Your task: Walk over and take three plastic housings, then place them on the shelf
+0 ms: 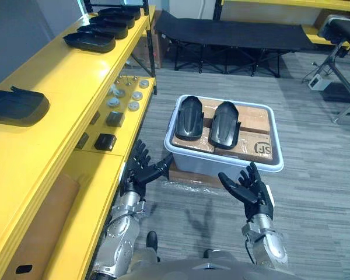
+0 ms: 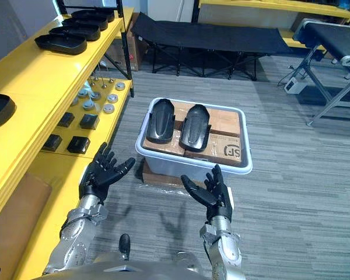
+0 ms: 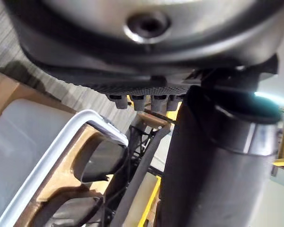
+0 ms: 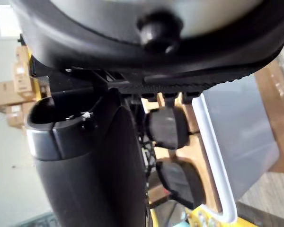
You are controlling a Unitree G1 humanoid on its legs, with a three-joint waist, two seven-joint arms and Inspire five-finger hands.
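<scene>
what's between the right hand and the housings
In the left eye view, the near wall of the bin and a strip of cardboard lie between the open right hand and the housings.

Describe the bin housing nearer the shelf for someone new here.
On the floor beside the yellow shelf stands a white bin lined with cardboard. Inside lie two black housings: take the left housing, on the shelf side, not the right housing.
</scene>
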